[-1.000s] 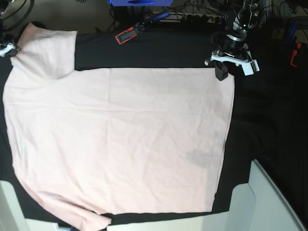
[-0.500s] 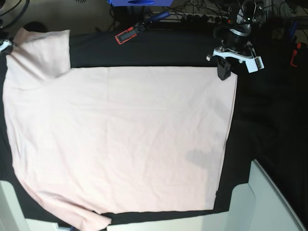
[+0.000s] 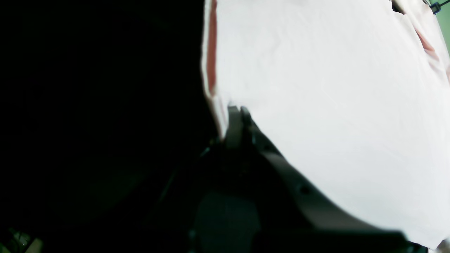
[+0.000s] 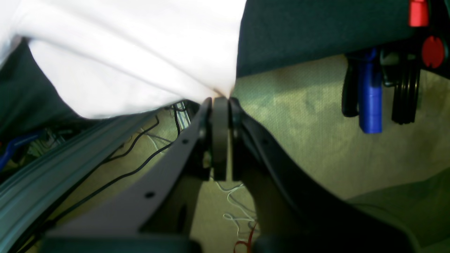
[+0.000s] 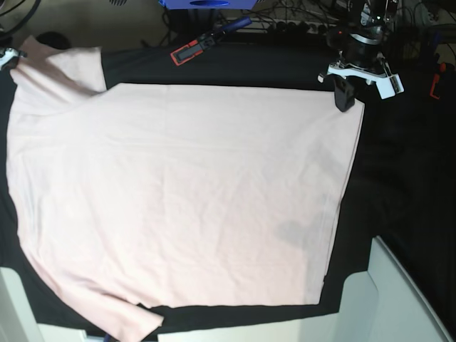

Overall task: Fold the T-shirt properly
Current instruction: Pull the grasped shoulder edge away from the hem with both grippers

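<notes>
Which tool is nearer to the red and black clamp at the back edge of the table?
The left tool. It pinches the T-shirt at its back hem corner, to the clamp's right. The right tool pinches the sleeve at the far left edge, farther off.

1. You have the shirt (image 5: 178, 206) spread over the table cloth (image 5: 399, 185) with its far edge held up, covering most of it.
2. The left gripper (image 5: 345, 96) sits at the shirt's far corner, on your right in the base view.
3. The right gripper (image 4: 220, 100) is at the far sleeve, on your left.
4. A clamp (image 5: 203, 41) lies behind the shirt, at the cloth's far edge.
</notes>
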Available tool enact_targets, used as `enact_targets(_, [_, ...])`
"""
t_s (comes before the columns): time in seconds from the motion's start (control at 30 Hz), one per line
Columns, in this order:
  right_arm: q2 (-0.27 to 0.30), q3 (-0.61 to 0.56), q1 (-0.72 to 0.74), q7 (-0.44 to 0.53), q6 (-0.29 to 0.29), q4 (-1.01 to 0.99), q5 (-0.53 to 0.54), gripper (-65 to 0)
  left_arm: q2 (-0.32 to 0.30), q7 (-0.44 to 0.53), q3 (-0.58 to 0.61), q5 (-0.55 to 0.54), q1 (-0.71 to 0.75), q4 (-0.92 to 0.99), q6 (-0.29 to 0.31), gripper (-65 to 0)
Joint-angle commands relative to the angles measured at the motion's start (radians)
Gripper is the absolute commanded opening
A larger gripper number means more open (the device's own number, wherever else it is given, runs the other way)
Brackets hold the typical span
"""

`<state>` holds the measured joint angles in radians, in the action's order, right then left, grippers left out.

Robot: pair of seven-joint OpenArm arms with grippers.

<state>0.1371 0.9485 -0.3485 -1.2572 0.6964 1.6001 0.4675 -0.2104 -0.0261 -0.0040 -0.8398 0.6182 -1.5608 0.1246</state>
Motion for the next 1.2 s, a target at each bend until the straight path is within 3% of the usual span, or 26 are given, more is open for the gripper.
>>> enact_targets(0.0, [0.019,0.008,-0.011,0.0,0.002,0.019,-0.002,-64.9,-0.01,0.024,-0.006,-0.003,0.012,-0.017,0.002,-65.0])
enact_targets(0.67, [0.017,0.007,-0.047,-0.052,0.002,0.153,0.0,-64.9,-0.007,0.024,-0.004,-0.003,0.093,-0.06,0.002,-65.0])
enact_targets(1.17, [0.046,-0.107,0.11,-0.065,0.002,0.15,-0.008,-64.9,-0.002,0.022,-0.004,-0.006,-0.05,-0.011,-0.01,-65.0])
